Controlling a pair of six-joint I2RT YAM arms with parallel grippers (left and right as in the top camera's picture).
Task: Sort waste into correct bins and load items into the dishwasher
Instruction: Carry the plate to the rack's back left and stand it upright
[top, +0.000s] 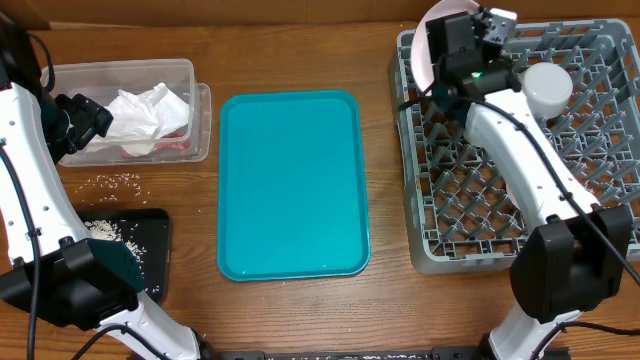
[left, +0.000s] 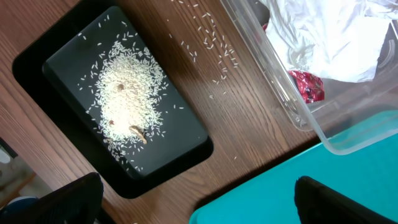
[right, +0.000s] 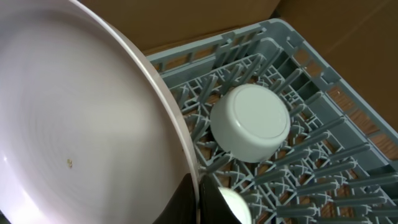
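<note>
My right gripper (right: 198, 202) is shut on the rim of the pale-pink plate (right: 74, 124) and holds it on edge over the far left corner of the grey dish rack (top: 600, 215); the plate shows in the overhead view (top: 428, 40) too. An upturned bowl (right: 252, 121) sits in the rack (right: 323, 93). My left gripper (left: 196, 199) is open and empty above the table, by the left end of the clear tub. Rice (left: 127, 99) lies in the black tray. The clear tub (left: 280, 93) holds the white napkin (left: 336, 37) and red wrapper (left: 308, 84).
Loose rice grains (top: 118, 181) lie on the wood between the tub (top: 120, 68) and the black tray (top: 150, 245). The teal tray (top: 292, 185) lies in the middle. A second white rounded item (right: 233, 202) shows in the rack just beside my right fingers.
</note>
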